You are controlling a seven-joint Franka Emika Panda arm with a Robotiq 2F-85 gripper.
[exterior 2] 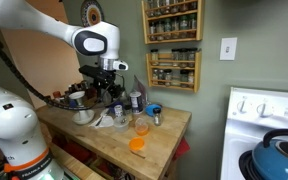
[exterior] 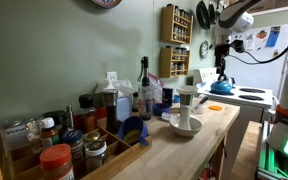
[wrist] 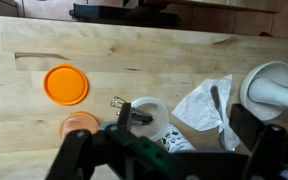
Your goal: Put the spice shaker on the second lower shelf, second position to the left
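- Gripper [wrist: 172, 152]: jaws spread wide, nothing held; it hangs above the counter [wrist: 134, 50] and shows over the clutter in an exterior view [exterior 2: 109, 88]
- Shaker [wrist: 147, 116]: probably the white round-topped container right under the gripper, though the top-down wrist view is too poor to be sure; it stands on the counter between the lines of the two fingers, untouched; contents not readable
- Rack [exterior 2: 174, 70]: wooden, on the wall, well apart from the shaker; also in an exterior view [exterior: 177, 40]
- Second lower shelf [exterior 2: 174, 60]: holds a row of small jars with dark fill; single positions too small to tell apart
- Lid [wrist: 66, 84]: orange, round, flat on the counter
- Cup [wrist: 80, 125]: just beside the lid, orange inside
- Paper [wrist: 204, 105]: white, crumpled, between the shaker and the mortar
- Mortar [wrist: 274, 85]: white, with a pestle [wrist: 284, 96] standing in it
- Tray [exterior: 24, 160]: low, wooden, at the near end of the counter; holds big jars, one with a red cap [exterior: 56, 158]
- Kettle [exterior 2: 279, 155]: blue, on the stove [exterior 2: 254, 105], away from the counter
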